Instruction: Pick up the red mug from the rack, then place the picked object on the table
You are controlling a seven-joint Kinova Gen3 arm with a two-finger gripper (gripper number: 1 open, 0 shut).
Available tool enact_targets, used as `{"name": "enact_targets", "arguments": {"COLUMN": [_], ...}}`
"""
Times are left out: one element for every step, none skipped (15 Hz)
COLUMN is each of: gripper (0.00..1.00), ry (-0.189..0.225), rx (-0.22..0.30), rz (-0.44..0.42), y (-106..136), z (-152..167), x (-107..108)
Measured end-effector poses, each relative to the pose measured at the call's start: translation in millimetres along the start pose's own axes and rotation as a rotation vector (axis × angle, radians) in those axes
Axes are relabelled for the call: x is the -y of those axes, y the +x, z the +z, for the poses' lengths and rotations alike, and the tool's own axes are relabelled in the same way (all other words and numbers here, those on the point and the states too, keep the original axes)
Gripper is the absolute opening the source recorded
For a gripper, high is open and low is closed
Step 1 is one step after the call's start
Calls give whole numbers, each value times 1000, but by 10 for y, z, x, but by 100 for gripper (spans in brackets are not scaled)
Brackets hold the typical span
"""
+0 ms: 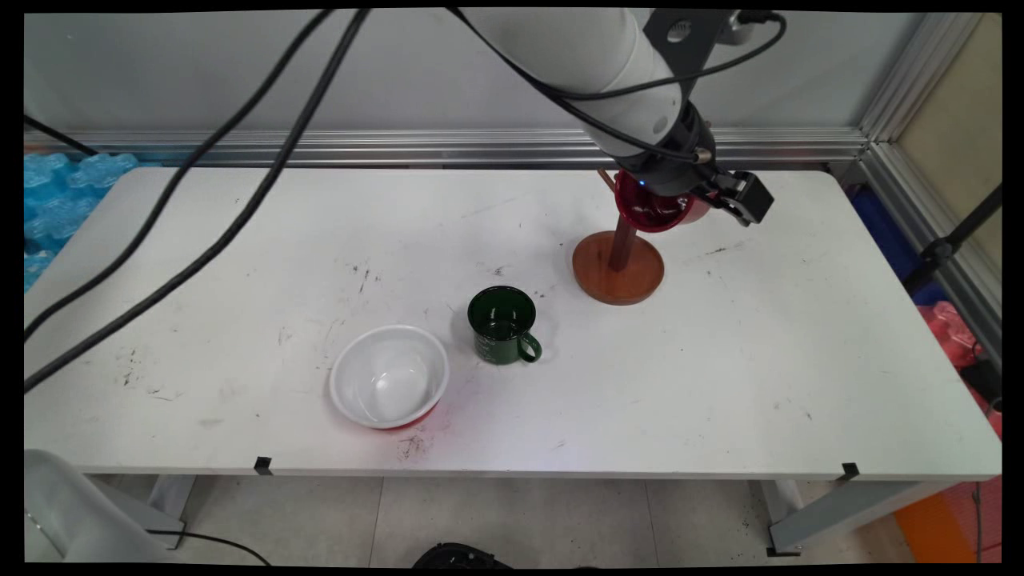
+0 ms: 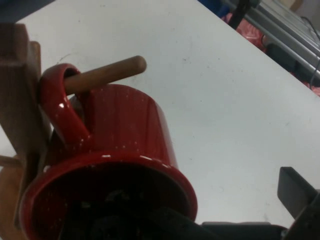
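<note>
The tool (image 2: 165, 220) grips the rim of a red enamel mug (image 2: 120, 150), one finger inside its mouth and the other (image 2: 297, 192) outside. The mug's handle (image 2: 62, 107) is threaded over a wooden peg (image 2: 107, 72) of the mug tree (image 1: 618, 268) at the far right of the surface (image 1: 760, 360). A clean job here means keeping the handle loop level with the peg and moving along its axis. Close together, nearer the front edge, stand a green mug (image 1: 502, 326) and a white bowl (image 1: 390, 376).

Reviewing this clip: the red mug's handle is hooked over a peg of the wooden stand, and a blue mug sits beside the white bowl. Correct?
Not quite: the mug beside the white bowl is dark green, as the main view shows. The red mug does hang by its handle on the wooden stand's peg.
</note>
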Motion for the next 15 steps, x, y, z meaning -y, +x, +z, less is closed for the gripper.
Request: {"name": "enact_targets", "arguments": {"gripper": [100,100,100,0,0,0,0,0,0,0,0,0,0,0,0], "ry": [3,7,12,17,23,28,34,39,46,51,56,60,64,67,68], "rx": [-1,-2,-3,-4,-5,-6,-8,-10,-12,-14,-16,-17,-18,-19,-19], "rz": [-5,-9,-14,-19,-23,-26,-28,-30,-32,-34,-36,-37,-38,-38,-38], "y": [-3,-6,-10,-15,-23,-31,-40,-46,-54,-61,-68,-76,-85,-93,-99], "z": [38,68,98,124,146,162,179,189,197,203,208,212,215,215,214], "x": [6,12,22,31,42,50,60,68,79,86,94,102,108,111,115]}}
